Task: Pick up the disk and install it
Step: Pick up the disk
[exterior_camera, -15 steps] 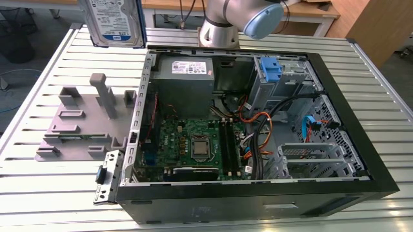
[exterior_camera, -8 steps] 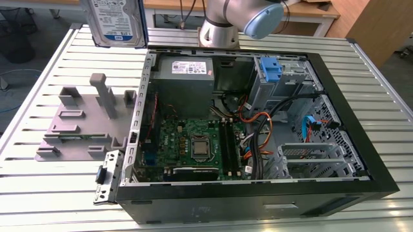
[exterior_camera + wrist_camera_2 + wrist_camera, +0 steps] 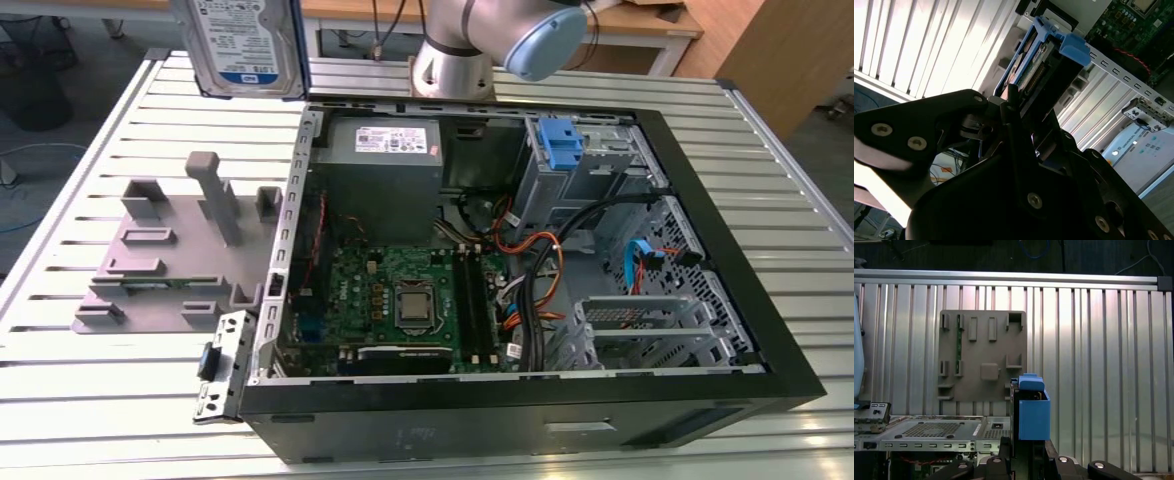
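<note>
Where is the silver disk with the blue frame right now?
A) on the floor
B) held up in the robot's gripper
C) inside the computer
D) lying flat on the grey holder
B: in the exterior view the disk hangs upright, outside the computer case, and in the second wrist view the gripper is shut on it.

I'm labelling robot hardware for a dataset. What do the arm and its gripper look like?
The arm is a rounded silver-grey tube with a pale blue joint cap. The gripper is black, built of angular linked plates dotted with silver screws.
</note>
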`<state>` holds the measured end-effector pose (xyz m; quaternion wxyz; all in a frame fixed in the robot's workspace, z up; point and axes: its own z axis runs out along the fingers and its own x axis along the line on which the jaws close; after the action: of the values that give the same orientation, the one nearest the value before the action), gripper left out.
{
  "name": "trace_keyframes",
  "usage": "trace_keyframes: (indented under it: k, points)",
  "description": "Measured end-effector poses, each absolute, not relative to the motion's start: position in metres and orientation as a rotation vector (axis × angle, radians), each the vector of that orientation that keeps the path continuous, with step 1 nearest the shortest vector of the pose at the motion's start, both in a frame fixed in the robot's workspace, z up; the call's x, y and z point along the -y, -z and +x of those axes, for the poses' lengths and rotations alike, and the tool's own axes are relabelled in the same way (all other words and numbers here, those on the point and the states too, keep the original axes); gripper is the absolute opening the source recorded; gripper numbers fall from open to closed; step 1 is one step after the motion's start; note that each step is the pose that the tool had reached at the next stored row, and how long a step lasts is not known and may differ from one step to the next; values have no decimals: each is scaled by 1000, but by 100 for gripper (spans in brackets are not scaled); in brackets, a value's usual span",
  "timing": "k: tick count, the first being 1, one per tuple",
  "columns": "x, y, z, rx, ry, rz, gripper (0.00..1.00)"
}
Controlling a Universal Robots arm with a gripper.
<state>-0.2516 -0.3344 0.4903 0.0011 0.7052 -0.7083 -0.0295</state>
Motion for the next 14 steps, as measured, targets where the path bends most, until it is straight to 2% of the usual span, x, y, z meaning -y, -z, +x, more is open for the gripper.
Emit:
trace_keyframes:
  k: [14]
  points:
    - [334, -490, -246, 2224, 93, 2214, 35]
